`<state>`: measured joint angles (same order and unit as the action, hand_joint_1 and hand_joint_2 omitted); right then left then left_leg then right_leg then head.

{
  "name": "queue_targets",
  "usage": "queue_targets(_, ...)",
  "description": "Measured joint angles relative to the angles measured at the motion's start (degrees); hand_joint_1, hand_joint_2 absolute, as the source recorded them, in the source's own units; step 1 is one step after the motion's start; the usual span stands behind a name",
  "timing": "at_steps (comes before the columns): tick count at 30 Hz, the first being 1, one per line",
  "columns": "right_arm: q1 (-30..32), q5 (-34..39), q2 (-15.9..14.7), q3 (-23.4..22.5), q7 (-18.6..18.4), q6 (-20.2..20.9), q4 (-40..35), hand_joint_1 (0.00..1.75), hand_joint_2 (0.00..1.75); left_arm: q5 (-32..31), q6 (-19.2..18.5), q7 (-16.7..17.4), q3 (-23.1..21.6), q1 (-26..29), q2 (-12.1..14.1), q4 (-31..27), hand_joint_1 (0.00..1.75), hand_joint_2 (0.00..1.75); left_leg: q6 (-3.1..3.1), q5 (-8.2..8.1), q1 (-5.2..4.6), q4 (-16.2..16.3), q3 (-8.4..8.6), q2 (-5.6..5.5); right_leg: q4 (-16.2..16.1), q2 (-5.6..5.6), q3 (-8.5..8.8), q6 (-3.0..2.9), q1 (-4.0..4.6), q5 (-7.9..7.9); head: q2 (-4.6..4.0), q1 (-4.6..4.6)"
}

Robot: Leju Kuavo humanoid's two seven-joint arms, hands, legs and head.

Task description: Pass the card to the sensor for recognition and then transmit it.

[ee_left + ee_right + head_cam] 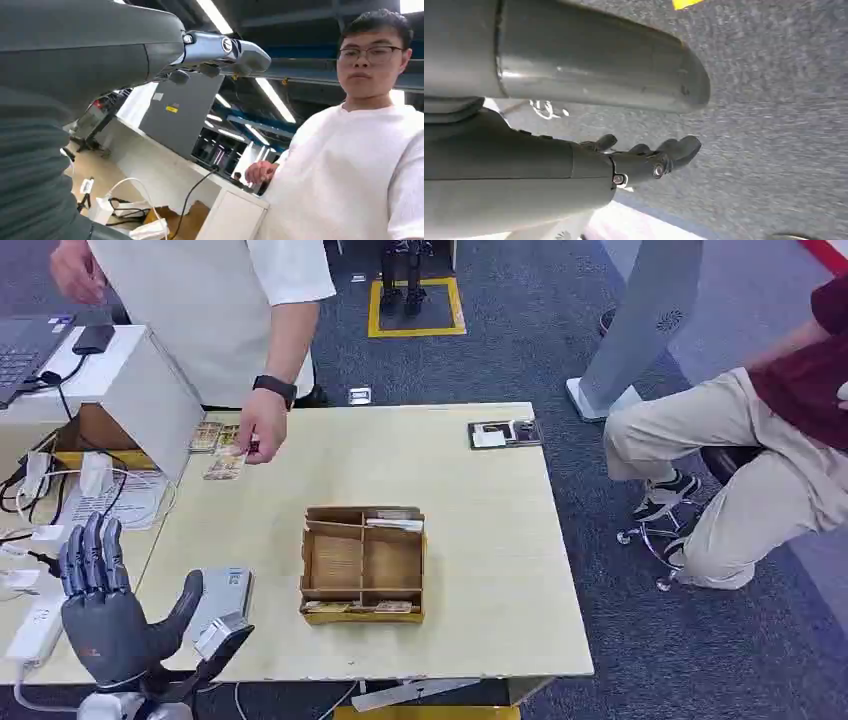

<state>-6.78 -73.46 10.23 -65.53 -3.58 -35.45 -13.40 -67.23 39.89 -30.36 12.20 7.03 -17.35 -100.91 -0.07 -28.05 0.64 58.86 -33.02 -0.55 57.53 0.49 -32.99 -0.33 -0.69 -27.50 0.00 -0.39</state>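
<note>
The left hand (pixel 105 615) is raised at the table's (pixel 480 530) near left corner, fingers spread upright and thumb held out, with nothing held. Just beside its thumb, a grey sensor box (pixel 222 602) lies on the tabletop. The right hand (pixel 649 160) is seen over grey carpet in the right wrist view, its fingers loosely curled; whether it is open or closed cannot be told.

Nearer the table's middle, right of the sensor, a divided cardboard tray (pixel 363 564) is set, with cards lying in its front and back compartments. Left of the tray, white cables and adapters (pixel 60 505) are scattered (partly under a white stand holding a laptop).

Farther back, a card (pixel 225 465) is held above the tabletop by a standing person's hand (pixel 262 430), more cards (pixel 208 436) lying just behind it. At the far right edge a dark card holder (pixel 505 433) rests. Beyond that corner, a seated person's legs (pixel 700 460) are seen.
</note>
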Motion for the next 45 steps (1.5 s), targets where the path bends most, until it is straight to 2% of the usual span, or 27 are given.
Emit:
queue_targets(10,0.53,0.39,-0.15,-0.52,0.37,-0.02,-0.11,0.0,0.0,-0.15,0.0,0.22,0.0,0.02,0.0,-0.02,0.0,1.75,0.0,0.0,0.0,0.0,0.01,0.01,0.0,0.01,0.01,0.0,0.0,0.0,0.0,0.0)
queue_targets(14,1.18,1.33,-0.2,-1.31,-0.22,-0.52,-0.22,0.0,0.0,-2.84,0.0,4.08,-0.7,0.19,-0.07,-1.13,0.0,1.75,0.0,0.0,0.0,0.0,0.0,-0.01,0.0,-0.02,0.01,0.0,0.0,0.0,0.0,0.0)
queue_targets(18,2.58,0.41,0.0,-1.4,0.44,-3.35,-1.42,0.0,0.0,-3.78,0.0,7.32,-3.32,1.38,-0.15,-3.06,0.0,1.75,-0.02,-0.02,-0.01,0.0,-0.03,-0.01,0.0,-0.02,0.01,0.01,0.0,-0.01,0.0,0.0)
queue_targets(24,3.33,-0.35,2.18,-3.84,1.57,-4.07,-6.03,0.0,0.0,3.15,0.0,5.16,-7.43,3.47,-0.33,-3.83,0.0,1.75,-0.01,-0.03,0.0,0.0,-0.01,0.0,0.0,-0.01,0.0,0.01,0.0,-0.01,0.0,0.0)
queue_targets(35,3.68,-1.38,3.61,-6.03,1.53,-4.07,-8.24,0.0,0.0,2.93,0.0,5.16,-10.05,4.18,-0.33,-3.83,0.0,1.75,-0.02,-0.02,0.0,0.0,0.0,0.0,0.0,0.0,0.01,0.0,0.0,-0.01,0.0,0.02)
queue_targets(38,3.68,-2.34,3.67,-6.36,1.53,-4.07,-8.28,0.0,0.0,-1.04,-0.02,5.75,-10.14,4.12,-0.33,-3.78,0.0,1.75,-0.02,-0.02,0.0,0.0,0.0,0.0,0.0,0.0,0.0,0.0,0.0,-0.01,0.0,0.0)
queue_targets(39,3.64,-2.8,3.67,-6.53,1.55,-4.07,-8.26,0.0,0.0,-2.66,-0.02,6.01,-10.14,4.08,-0.33,-3.72,0.31,1.75,-0.02,-0.02,0.0,0.0,0.0,0.0,0.0,0.0,0.0,0.0,0.0,-0.01,0.0,0.0)
queue_targets(40,3.61,-3.02,3.67,-6.64,1.57,-4.07,-8.26,0.0,0.0,-3.12,-0.02,6.01,-10.14,4.04,-0.33,-3.63,1.69,1.75,-0.02,-0.02,-0.01,0.0,0.0,0.0,0.0,0.0,0.0,0.0,0.0,-0.01,0.0,0.02)
queue_targets(41,3.58,-3.28,3.67,-6.73,1.59,-4.07,-8.24,0.0,0.0,-3.19,-0.02,6.01,-10.14,4.01,-0.33,-3.5,1.75,1.75,-0.02,-0.02,0.0,0.0,0.0,0.01,0.0,0.01,-0.01,0.0,0.0,-0.01,0.0,0.0)
queue_targets(45,3.43,-3.54,3.67,-7.08,1.77,-4.07,-7.8,0.0,0.0,-3.08,-0.02,5.64,-10.14,3.94,-0.33,-3.06,1.75,1.75,-0.02,-0.02,0.0,0.0,0.02,0.01,0.0,0.01,-0.01,0.0,0.0,-0.01,0.0,0.02)
